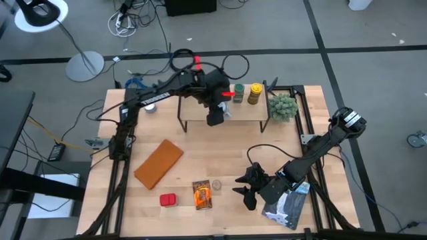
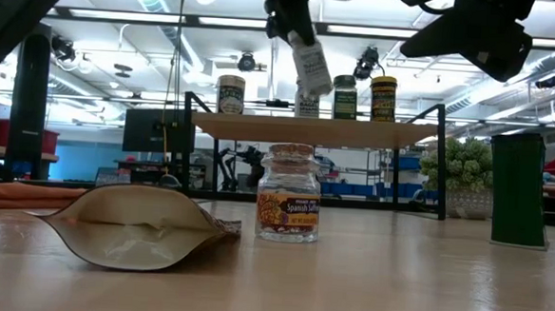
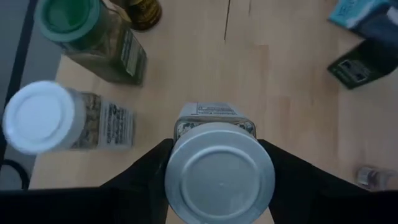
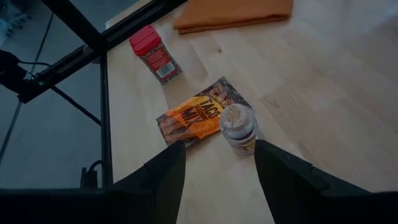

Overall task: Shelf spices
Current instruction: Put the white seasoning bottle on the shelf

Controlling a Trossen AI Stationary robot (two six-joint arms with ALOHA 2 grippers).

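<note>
My left gripper [image 1: 217, 115] is over the shelf [image 1: 197, 113], shut on a silver-lidded spice jar [image 3: 217, 177] that hangs just above the top board [image 2: 260, 128]. On the board stand a white-lidded jar [image 3: 40, 117], a green-lidded jar [image 3: 81, 25] and a yellow-lidded jar [image 1: 255, 93]. My right gripper [image 1: 245, 192] waits open near the table's near edge. In front of it a small glass jar [image 4: 238, 127] stands upright on the table beside a flat orange packet [image 4: 196, 115]. A red tin [image 4: 155, 55] lies farther left. My left gripper pinches the silver-lidded jar between its two fingers [image 3: 146, 177], which sit on opposite sides of the jar just below the lid [image 3: 217, 155]. The fingers slant down from above. The jar [image 2: 311, 64] hangs tilted below them, clear of the shelf board.
A flat brown slab [image 1: 159, 162] lies at the table's left. A small green plant [image 1: 283, 107] stands right of the shelf. A dark box [image 2: 518, 187] stands at the right, and a dark packet [image 1: 288, 205] lies under my right arm.
</note>
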